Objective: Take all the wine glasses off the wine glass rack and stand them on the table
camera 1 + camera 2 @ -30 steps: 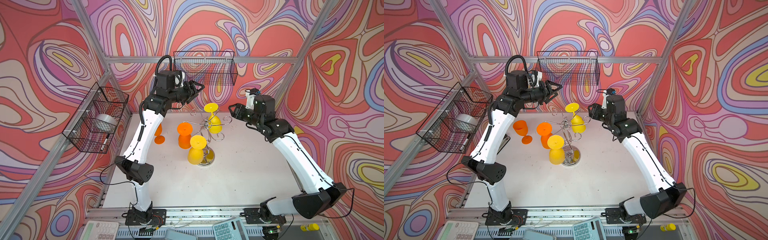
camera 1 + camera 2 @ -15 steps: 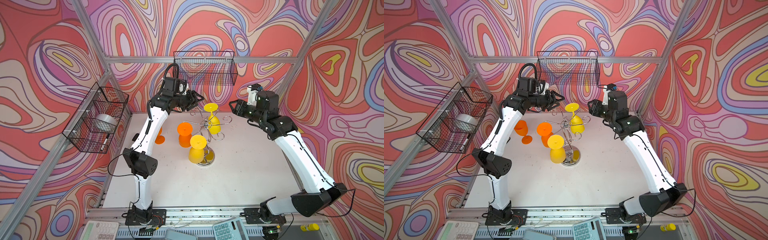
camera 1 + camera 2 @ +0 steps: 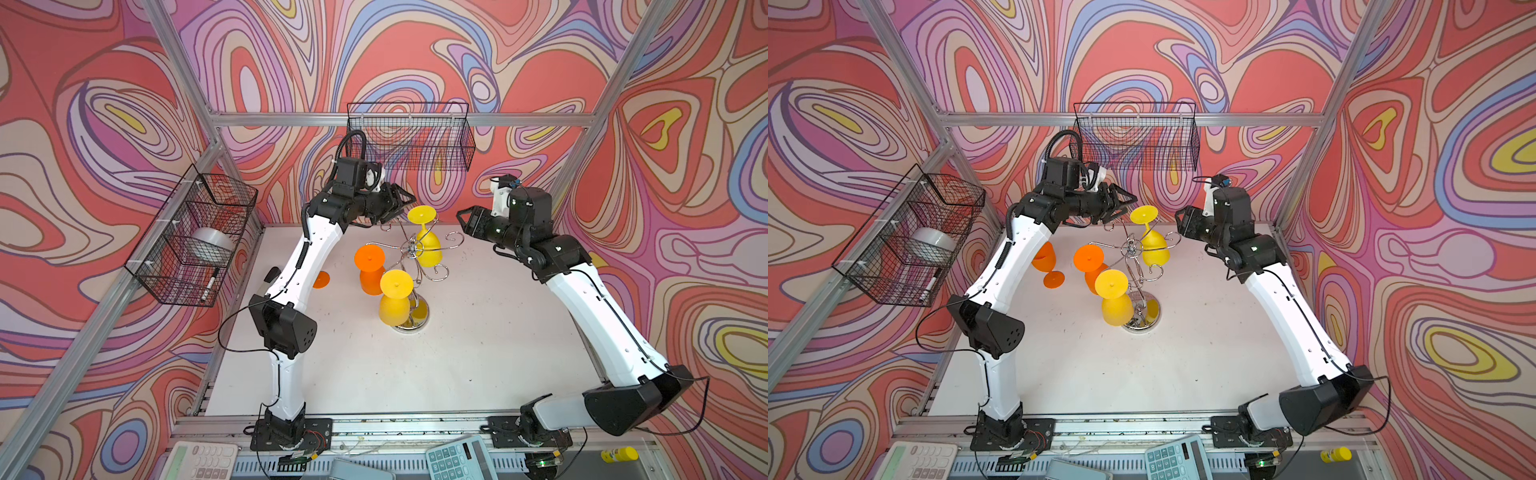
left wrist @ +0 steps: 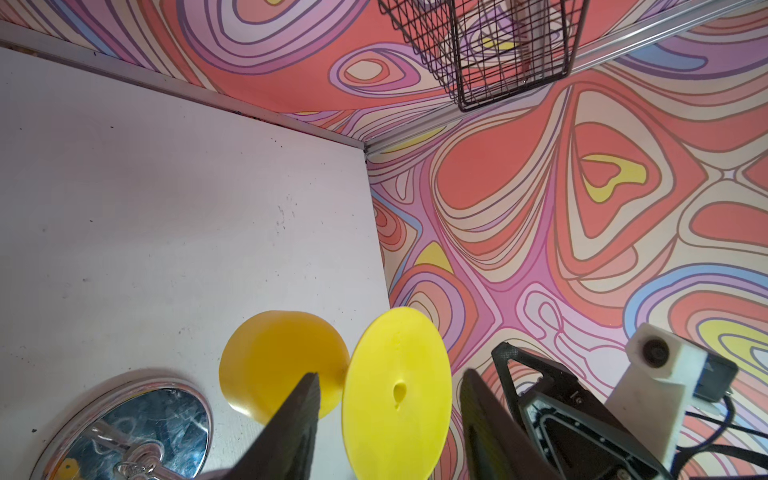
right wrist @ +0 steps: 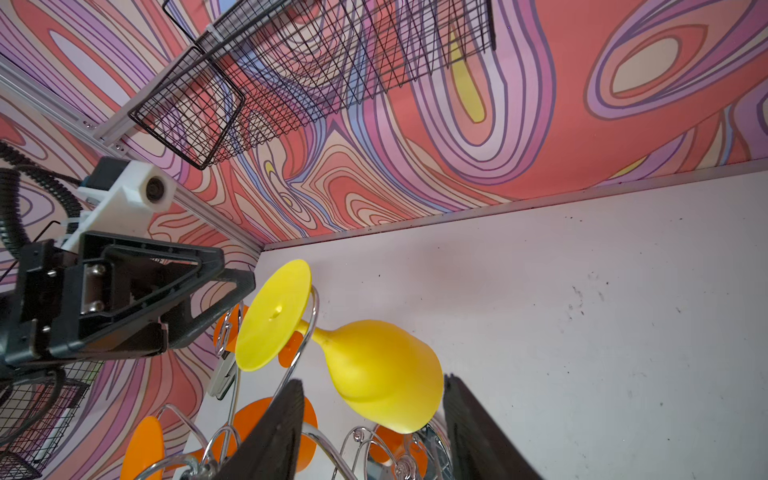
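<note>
The chrome wine glass rack stands mid-table. A yellow wine glass hangs upside down from a rear hook, its round foot on top. A second yellow glass and an orange one also hang there. My left gripper is open, its fingers just short of the rear glass's foot. My right gripper is open on the other side, apart from the glass, its bowl lined up between the fingers.
An orange glass stands on the table behind my left arm. Black wire baskets hang on the back wall and the left wall. Calculators lie at the front edge.
My left gripper has come down and right to the rear yellow glass's foot, its jaws a little narrower. The right arm has barely moved.
</note>
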`<action>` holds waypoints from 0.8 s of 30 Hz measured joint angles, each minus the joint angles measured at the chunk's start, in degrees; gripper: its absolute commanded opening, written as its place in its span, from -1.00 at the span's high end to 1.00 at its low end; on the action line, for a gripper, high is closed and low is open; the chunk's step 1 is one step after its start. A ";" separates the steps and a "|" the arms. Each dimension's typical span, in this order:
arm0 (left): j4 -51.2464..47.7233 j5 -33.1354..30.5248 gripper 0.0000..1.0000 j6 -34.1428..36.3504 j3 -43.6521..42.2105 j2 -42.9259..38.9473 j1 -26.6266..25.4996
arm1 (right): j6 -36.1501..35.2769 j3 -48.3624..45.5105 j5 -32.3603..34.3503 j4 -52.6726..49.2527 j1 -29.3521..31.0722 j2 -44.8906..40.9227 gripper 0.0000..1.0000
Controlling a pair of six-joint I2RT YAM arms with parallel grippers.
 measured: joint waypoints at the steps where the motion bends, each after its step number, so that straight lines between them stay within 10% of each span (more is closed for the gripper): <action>1: -0.02 0.00 -0.10 0.00 0.09 0.09 -0.11 | -0.04 -0.02 0.02 0.02 0.00 -0.15 -0.14; 24: -10.05 -5.64 0.00 6.10 12.11 5.77 -2.54 | -0.28 -1.40 0.02 0.13 0.00 -0.90 -0.14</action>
